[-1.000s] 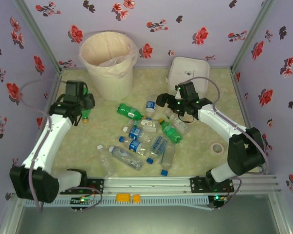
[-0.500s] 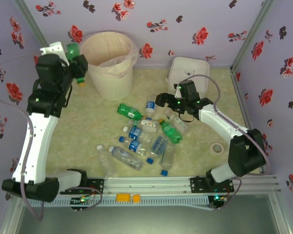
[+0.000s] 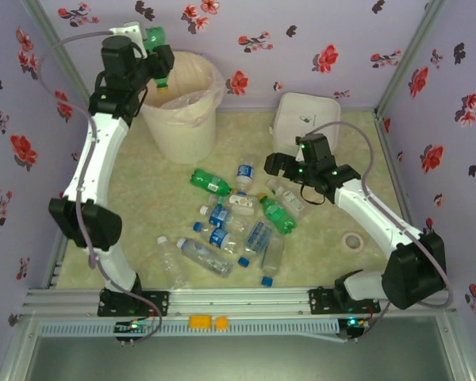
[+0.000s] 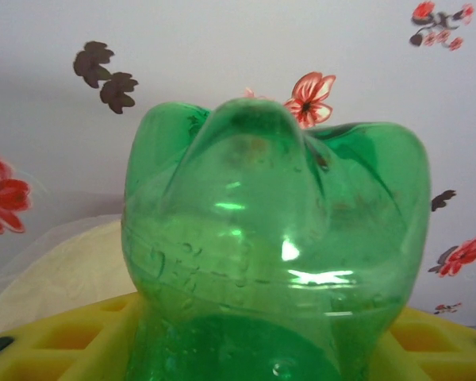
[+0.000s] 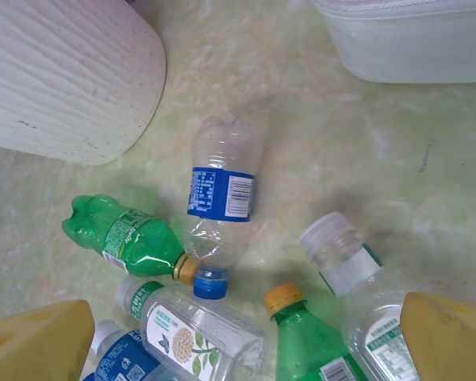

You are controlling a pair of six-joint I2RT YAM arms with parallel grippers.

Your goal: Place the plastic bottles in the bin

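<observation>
One green bottle (image 3: 155, 38) is clamped between the yellow fingers (image 4: 55, 341) of my left claw (image 3: 157, 62), its lobed base poking out past them, held high at the left rim of the bin (image 3: 181, 131) with its pinkish liner. Roughly a dozen other plastic bottles (image 3: 238, 222) lie scattered on the table (image 3: 143, 206) in front of the bin, clear blue-labelled ones mixed with green. My right claw (image 3: 276, 165) hangs spread wide and empty above the far edge of that heap, over a clear blue-labelled bottle (image 5: 220, 186), near the white lidded box (image 3: 305, 119).
</observation>
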